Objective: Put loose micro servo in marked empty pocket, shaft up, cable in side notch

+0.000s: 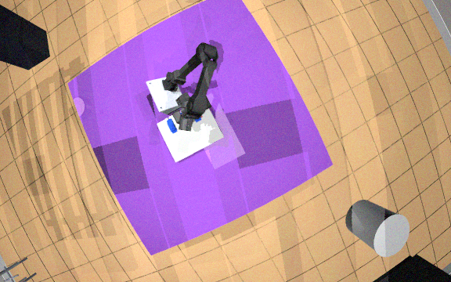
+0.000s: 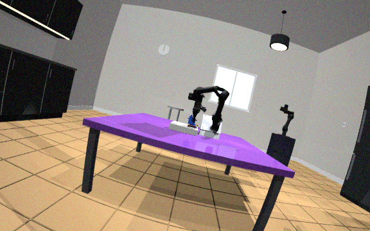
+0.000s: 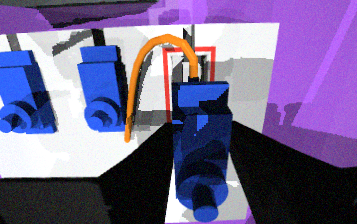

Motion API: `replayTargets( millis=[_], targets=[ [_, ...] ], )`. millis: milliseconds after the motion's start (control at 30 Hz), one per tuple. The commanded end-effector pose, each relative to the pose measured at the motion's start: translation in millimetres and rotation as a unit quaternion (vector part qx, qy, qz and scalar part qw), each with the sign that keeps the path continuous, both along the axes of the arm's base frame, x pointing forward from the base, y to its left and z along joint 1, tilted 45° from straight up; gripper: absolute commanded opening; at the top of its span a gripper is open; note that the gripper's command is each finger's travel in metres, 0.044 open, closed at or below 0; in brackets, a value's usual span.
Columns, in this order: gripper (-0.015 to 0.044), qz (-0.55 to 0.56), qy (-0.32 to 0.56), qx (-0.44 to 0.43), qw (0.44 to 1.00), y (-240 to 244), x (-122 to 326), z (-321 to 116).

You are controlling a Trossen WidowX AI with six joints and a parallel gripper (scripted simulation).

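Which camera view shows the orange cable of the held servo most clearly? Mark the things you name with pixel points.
The wrist view: there the orange cable [image 3: 138, 60] arches from the servo [image 3: 202, 145] in the tool [image 3: 199, 129], over the red-marked pocket's edge, to a free-looking end. The exterior view shows only a tiny orange trace; the top view shows no cable I can make out.

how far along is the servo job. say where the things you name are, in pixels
Done: the loose micro servo [image 3: 202, 145] is picked up. In hand: the gripper [image 3: 199, 129] grips it by the red-outlined pocket [image 3: 167, 85], orange cable [image 3: 135, 75] looping aside. Left: seat it, lay the cable in the notch, release, withdraw.
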State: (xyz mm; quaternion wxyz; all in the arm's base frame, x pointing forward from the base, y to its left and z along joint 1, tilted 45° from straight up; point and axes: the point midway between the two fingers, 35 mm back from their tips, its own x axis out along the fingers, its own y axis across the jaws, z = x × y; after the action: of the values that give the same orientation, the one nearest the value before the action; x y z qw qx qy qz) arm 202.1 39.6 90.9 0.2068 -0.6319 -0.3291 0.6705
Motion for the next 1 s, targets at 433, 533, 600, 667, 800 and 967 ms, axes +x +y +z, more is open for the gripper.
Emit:
replayTargets(
  millis=[433,533,600,667,800,967],
  targets=[
    [0.0,-0.001,-0.001,-0.001,1.0,6.8,-15.8,-10.7],
    [0.0,0.0,-0.001,-0.001,1.0,10.0,-16.2,-13.8],
    [0.0,0.0,-0.001,-0.001,1.0,10.7,-16.4,-14.5],
    [0.0,0.0,-0.001,-0.001,1.0,10.7,-16.4,-14.5],
    [0.0,0.0,-0.001,-0.001,1.0,10.7,-16.4,-14.5],
    [0.0,0.0,-0.001,-0.001,1.0,11.7,-16.5,-15.5]
  ],
)
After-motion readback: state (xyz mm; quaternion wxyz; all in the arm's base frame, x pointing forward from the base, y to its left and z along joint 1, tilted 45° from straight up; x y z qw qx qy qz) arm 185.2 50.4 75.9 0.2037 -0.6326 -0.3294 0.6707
